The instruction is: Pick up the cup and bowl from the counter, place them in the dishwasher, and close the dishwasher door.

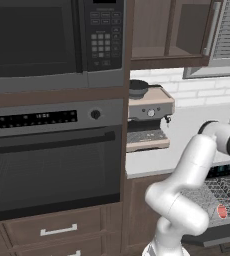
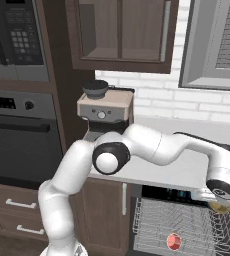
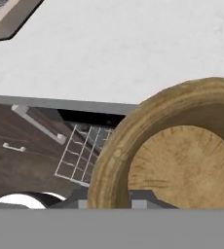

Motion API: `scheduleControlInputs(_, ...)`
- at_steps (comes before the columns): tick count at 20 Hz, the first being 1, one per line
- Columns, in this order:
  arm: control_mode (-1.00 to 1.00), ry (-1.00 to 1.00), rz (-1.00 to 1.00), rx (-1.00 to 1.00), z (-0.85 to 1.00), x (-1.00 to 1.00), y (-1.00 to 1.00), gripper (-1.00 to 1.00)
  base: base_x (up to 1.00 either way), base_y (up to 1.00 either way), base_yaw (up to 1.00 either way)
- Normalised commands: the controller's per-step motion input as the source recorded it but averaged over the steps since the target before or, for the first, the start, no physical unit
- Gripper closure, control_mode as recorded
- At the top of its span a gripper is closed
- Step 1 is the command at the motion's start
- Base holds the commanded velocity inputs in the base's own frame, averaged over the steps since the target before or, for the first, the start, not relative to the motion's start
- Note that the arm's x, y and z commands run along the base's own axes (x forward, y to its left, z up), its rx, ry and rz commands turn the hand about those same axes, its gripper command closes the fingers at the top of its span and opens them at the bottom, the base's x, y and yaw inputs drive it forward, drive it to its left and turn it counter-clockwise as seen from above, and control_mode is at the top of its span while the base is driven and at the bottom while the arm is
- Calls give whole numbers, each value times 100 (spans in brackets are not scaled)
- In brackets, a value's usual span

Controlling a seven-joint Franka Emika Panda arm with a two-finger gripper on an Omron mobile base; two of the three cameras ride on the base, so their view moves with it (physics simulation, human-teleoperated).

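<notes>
The tan wooden bowl (image 3: 182, 160) looms close in the hand view, its rim against the bottom edge. From the right base view the bowl (image 2: 218, 206) hangs under my gripper (image 2: 218, 201), shut on it, just past the counter (image 2: 182, 167) edge and above the dishwasher's wire rack (image 2: 187, 222). The red cup (image 2: 173, 242) lies in that rack, left of and below the bowl; it is a red spot (image 1: 222, 211) in the left base view. The dishwasher door (image 1: 214, 238) is dropped open below the rack (image 1: 212, 192). My fingertips show in the hand view, one on each side of the bowl's rim.
An espresso machine (image 1: 149, 117) with a black pot-like vessel (image 2: 95, 89) stands on the counter's left end. The black glass oven (image 1: 52, 165) and microwave (image 1: 37, 35) fill the tall unit to the left. Wall cabinets (image 2: 122, 35) hang above the counter.
</notes>
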Motion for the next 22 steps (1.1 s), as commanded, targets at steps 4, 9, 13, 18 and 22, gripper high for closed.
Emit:
scheduleControlInputs(4,-100,-4,15,0,-24,-50,9,100,0,0,0)
scheduleControlInputs(9,-100,0,7,0,-36,-9,15,100,0,0,0)
scheduleControlInputs(13,-100,0,0,2,-43,0,24,100,0,0,0)
scheduleControlInputs(18,-100,1,0,3,-55,0,19,100,0,0,0)
scheduleControlInputs(22,-100,4,0,2,-64,0,18,100,0,0,0)
